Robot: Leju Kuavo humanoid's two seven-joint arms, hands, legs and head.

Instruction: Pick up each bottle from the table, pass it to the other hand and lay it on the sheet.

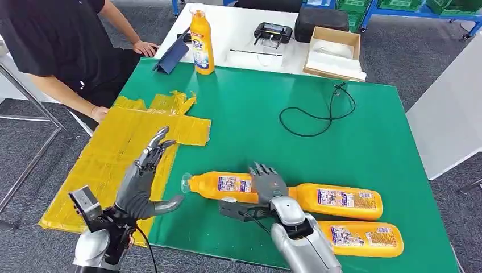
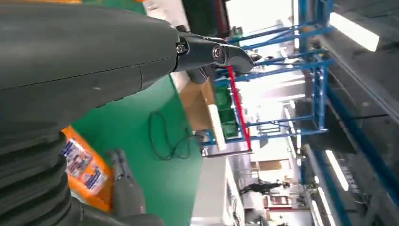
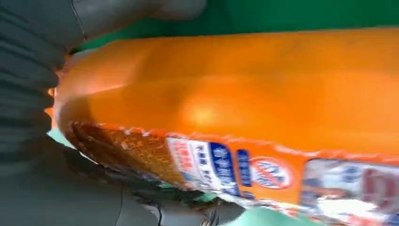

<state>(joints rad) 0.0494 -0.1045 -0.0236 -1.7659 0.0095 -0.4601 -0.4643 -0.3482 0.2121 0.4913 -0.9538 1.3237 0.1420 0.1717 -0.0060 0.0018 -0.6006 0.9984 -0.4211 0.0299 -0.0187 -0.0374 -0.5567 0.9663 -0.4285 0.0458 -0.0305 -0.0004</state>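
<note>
Nearest bottle (image 1: pixel 361 239) lying on green table (image 1: pixel 375 136) beside right arm | right hand (image 1: pixel 267 183) open over orange labelled bottle (image 1: pixel 227 185) | left hand (image 1: pixel 143 176) waiting, fingers spread, over yellow sheet (image 1: pixel 108 153) | third bottle (image 1: pixel 341 201) lying alongside | upright bottle (image 1: pixel 202 42) standing far back.

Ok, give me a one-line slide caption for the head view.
Right hand is open over a lying orange bottle; open left hand waits beside the yellow sheet.
</note>
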